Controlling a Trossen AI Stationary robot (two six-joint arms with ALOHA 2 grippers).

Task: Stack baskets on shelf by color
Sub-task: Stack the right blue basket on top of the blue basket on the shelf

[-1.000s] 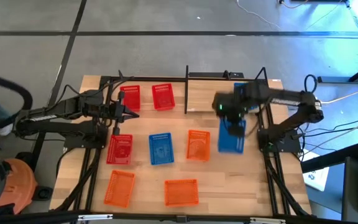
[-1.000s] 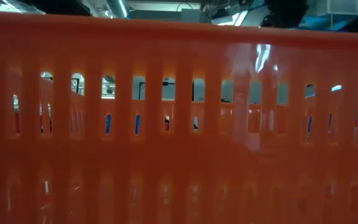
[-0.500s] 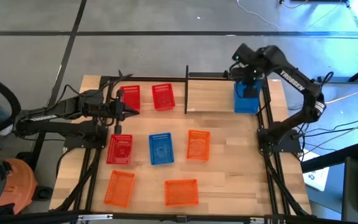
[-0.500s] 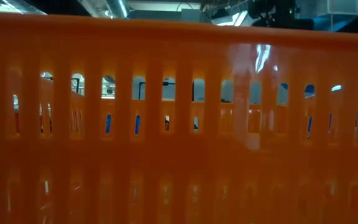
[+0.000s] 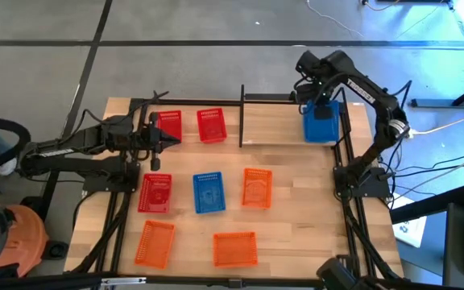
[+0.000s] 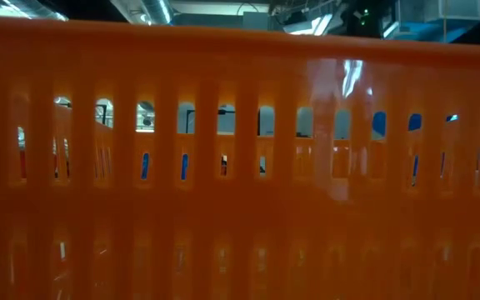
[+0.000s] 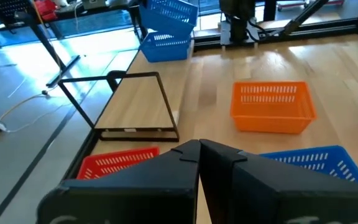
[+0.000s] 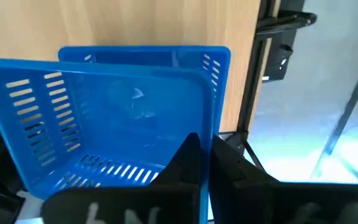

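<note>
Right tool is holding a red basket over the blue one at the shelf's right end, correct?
Not quite: the basket in the right tool is blue, not red, as the right wrist view shows. It does sit over the other blue basket at the shelf's right end.

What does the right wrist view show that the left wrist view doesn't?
Right wrist only: the right gripper shut on the upper blue basket's rim, nested over a second blue basket. Left wrist only: the shelf, an orange basket, a red basket, another blue basket, and the shut left gripper. Both share the two stacked blue baskets.
</note>
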